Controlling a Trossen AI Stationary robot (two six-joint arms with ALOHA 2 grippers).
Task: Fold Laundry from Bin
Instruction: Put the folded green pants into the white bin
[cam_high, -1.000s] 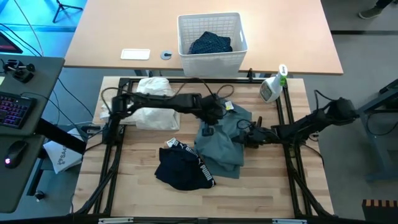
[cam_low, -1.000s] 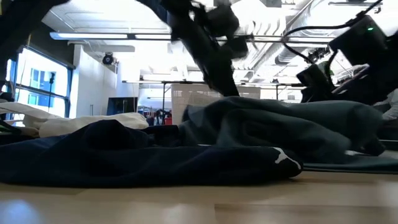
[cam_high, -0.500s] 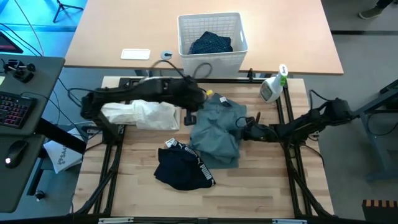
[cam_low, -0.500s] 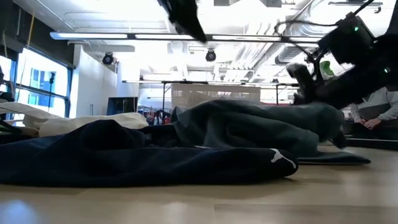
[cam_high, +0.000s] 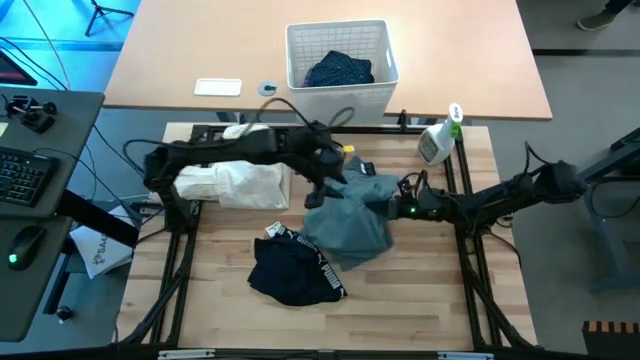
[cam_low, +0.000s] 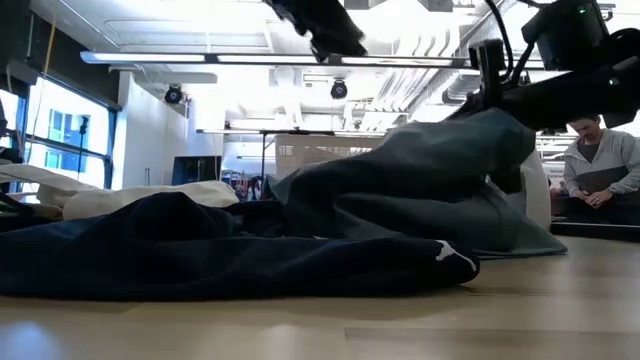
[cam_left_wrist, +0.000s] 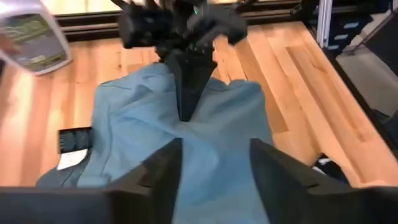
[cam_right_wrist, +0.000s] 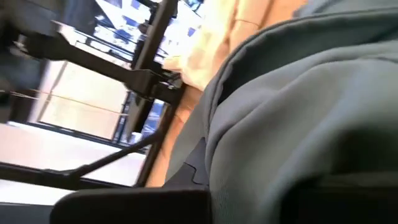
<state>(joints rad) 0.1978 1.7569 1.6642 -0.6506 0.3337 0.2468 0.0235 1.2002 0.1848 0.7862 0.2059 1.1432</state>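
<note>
Two grippers work the grey-green top (cam_high: 350, 215): right gripper (cam_high: 402, 207) clamped on its edge, lifting it for spreading; left gripper (cam_high: 322, 190) hovers above, fingers apart.

White lettering is noted along the waistband of the black piece (cam_high: 295, 268) lying on the tabletop (cam_high: 420, 300) in the high view; it reads "PUMA". A white leaping-cat emblem is seen on the same garment in the low view. A label on the spray bottle (cam_left_wrist: 34, 40) cannot be read. No other legible text, number or sign is found.
</note>
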